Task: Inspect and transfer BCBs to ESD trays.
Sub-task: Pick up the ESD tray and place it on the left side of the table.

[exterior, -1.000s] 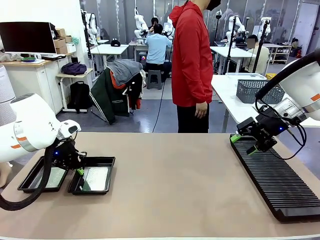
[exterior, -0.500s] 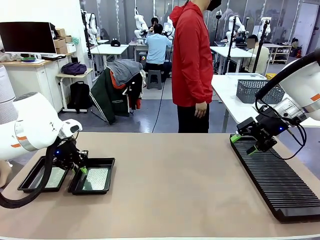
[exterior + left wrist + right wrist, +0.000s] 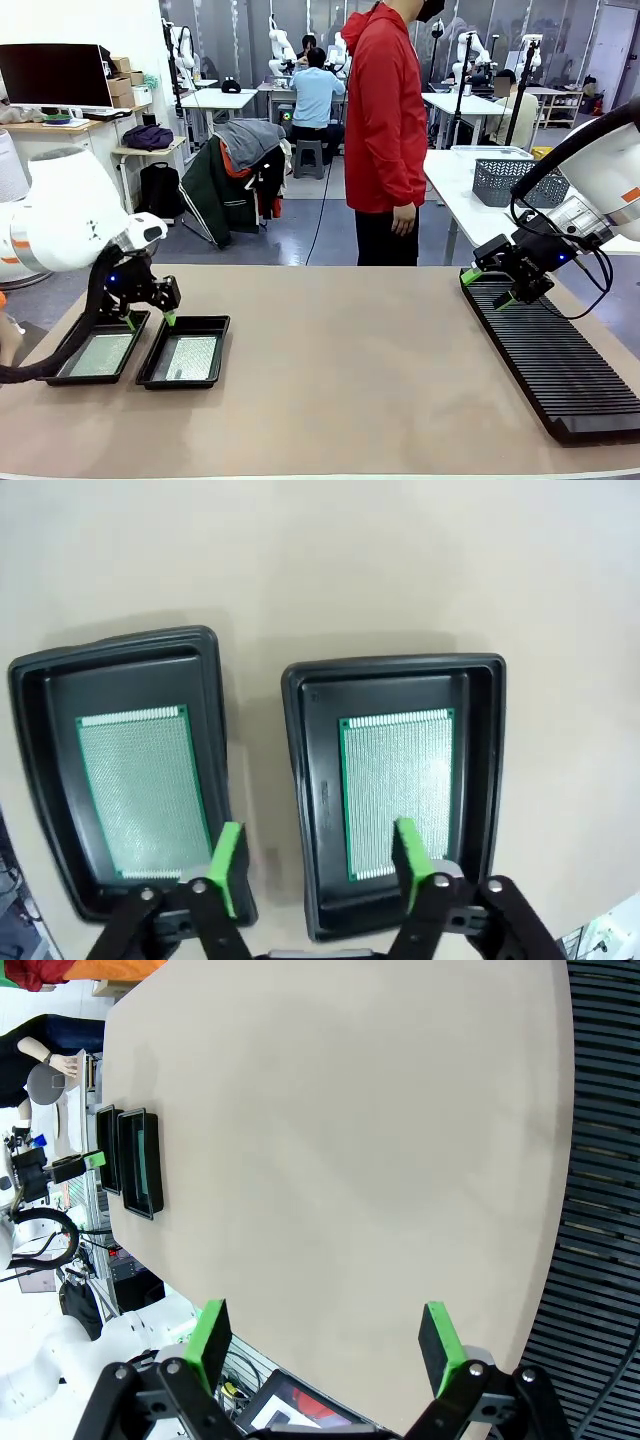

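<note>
The left gripper point(image 3: 318, 862) hung wide and empty over the two ESD trays point(image 3: 491, 742), a BCB point(image 3: 398, 785) lying flat inside each, likely so the boards sit protected. Far from the trays, the right gripper point(image 3: 325, 1342) gaped empty by the slotted rack point(image 3: 555, 362).

Two ESD trays sat side by side, near each other but not touching, at the table's near left in the front view. The left tray point(image 3: 97, 357) and the right tray point(image 3: 185, 357) were shallow, black and rectangular with flared raised rims. Each held one BCB lying flat on its floor: one board point(image 3: 142, 789) and the other board point(image 3: 397, 786), both pale green, perforated, with green edges.
</note>
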You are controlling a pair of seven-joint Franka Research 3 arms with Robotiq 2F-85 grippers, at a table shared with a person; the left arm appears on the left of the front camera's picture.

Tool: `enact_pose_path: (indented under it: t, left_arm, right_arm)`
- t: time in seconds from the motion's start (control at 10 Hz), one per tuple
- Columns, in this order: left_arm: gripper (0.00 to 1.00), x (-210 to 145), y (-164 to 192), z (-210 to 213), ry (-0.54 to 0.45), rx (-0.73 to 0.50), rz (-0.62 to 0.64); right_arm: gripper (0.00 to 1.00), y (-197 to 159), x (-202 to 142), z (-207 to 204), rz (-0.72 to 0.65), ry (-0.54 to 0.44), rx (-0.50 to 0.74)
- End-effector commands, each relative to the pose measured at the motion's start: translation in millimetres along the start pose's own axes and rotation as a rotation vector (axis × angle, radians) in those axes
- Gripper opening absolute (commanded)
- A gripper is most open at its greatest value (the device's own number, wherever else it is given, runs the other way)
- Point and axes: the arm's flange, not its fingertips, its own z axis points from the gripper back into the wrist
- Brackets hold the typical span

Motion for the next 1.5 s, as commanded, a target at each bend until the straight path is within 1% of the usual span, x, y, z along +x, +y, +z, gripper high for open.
enact_pose_path:
  t: [0.0,0.1,0.3,0.6,0.7,1.4]
  left_arm:
    - [0.93,0,-4,30,0.058,0.048,-0.024]
    - [1.0,-1,-6,43,0.081,0.063,-0.026]
    - [1.0,-3,-8,67,0.109,0.103,-0.021]
    - [1.0,-6,-4,88,0.153,0.105,-0.035]
    - [1.0,-5,-8,77,0.12,0.073,-0.041]
    - [1.0,-5,-8,77,0.12,0.073,-0.041]
  right_arm:
    - [1.0,2,0,-1,-0.021,-0.011,-0.01]
    - [1.0,2,0,-1,-0.021,-0.011,-0.01]
    - [1.0,2,0,-1,-0.021,-0.011,-0.01]
    - [1.0,2,0,-1,-0.021,-0.011,-0.01]
    - [1.0,2,0,-1,-0.021,-0.011,-0.01]
    - [1.0,2,0,-1,-0.021,-0.011,-0.01]
